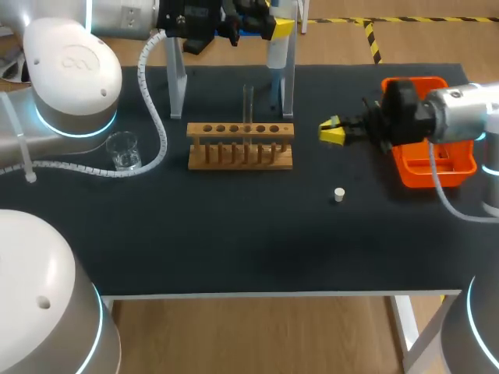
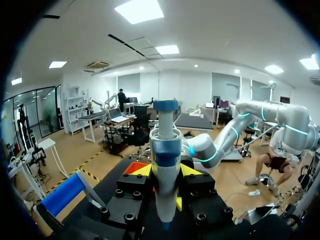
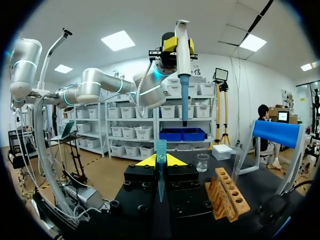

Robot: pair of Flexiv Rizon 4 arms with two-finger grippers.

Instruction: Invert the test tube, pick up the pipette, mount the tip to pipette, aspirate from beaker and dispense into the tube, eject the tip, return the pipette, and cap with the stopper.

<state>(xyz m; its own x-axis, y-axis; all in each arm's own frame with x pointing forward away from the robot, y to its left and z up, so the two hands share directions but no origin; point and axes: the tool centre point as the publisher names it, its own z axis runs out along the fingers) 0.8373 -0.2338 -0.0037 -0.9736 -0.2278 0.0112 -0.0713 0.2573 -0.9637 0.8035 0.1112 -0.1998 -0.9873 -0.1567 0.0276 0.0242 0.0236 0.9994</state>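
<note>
My left gripper [image 1: 273, 27] is at the table's far edge, shut on the white and blue pipette [image 1: 277, 51]. In the left wrist view the pipette [image 2: 165, 165] stands upright between the yellow tips of that gripper [image 2: 165, 172]. My right gripper [image 1: 331, 131] hovers right of the wooden rack [image 1: 240, 144], shut on a translucent blue pipette tip [image 3: 160, 172]. In the right wrist view the pipette [image 3: 182, 50] hangs above and ahead of that gripper [image 3: 160, 161]. A clear test tube [image 1: 248, 101] stands upright in the rack. The glass beaker [image 1: 123, 150] sits at the left. The white stopper [image 1: 338, 194] lies on the mat.
An orange tip box [image 1: 433, 167] sits at the right edge, partly behind my right arm. A blue-topped pipette stand [image 1: 178, 86] rises behind the rack. The rack [image 3: 226, 192] and beaker [image 3: 202, 162] lie ahead of my right gripper.
</note>
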